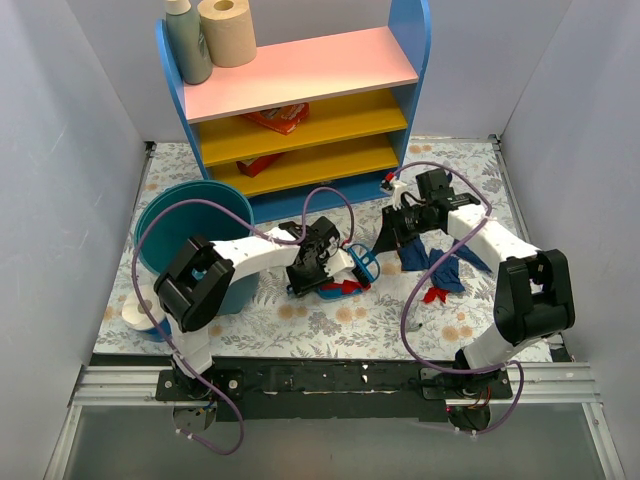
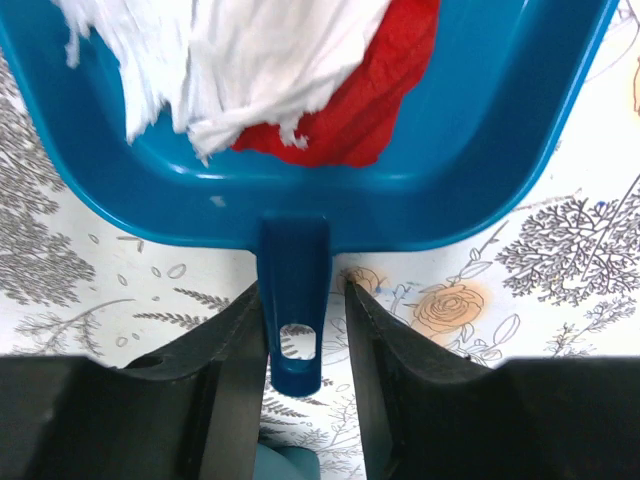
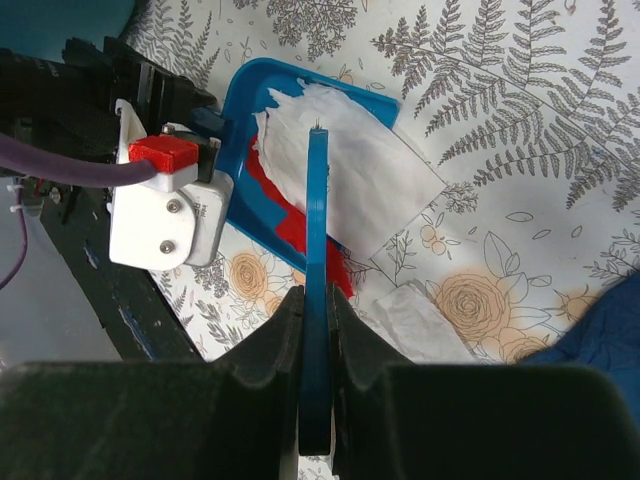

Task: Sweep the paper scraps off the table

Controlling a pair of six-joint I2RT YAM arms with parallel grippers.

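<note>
Mid-sweep: right tool (image 3: 316, 300) clamps the brush (image 3: 317, 200) at the dustpan (image 3: 250, 90); left tool (image 2: 303, 300) straddles its handle (image 2: 293, 270), unclamped. Next likely: sweep the loose paper scraps (image 3: 420, 320) in.

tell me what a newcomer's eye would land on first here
The blue dustpan heaped with white and red paper scraps sits in the middle of the table, its handle between the left gripper's fingers. The right gripper clamps a thin blue brush that reaches over the pan. Behind them a pink, yellow and blue shelf unit stands at the far edge.
</note>
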